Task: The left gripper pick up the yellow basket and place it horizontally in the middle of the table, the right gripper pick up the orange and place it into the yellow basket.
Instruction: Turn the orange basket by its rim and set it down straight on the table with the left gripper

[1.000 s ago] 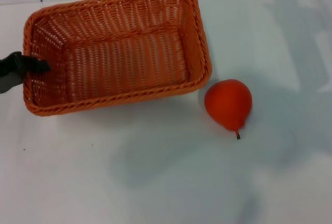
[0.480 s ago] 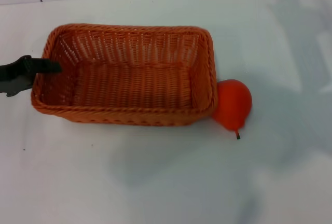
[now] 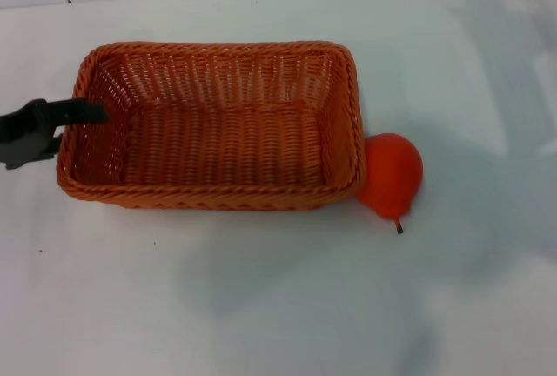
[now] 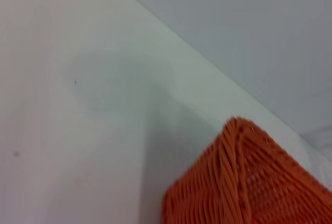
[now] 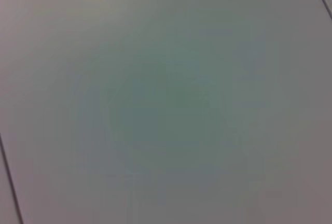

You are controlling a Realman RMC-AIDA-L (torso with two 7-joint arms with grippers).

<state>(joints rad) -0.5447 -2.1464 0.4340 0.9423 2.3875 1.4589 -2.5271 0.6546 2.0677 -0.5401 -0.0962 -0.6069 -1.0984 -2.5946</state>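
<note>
Yellow basket (image 3: 218,124) lies level with our left gripper (image 3: 77,115) opening at its near end wall, so we finish releasing, then fetch the orange (image 3: 391,176) at its far end.

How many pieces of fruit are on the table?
1. The orange sits on the table against the right end of the yellow basket. Inside, the basket shows no fruit.
</note>
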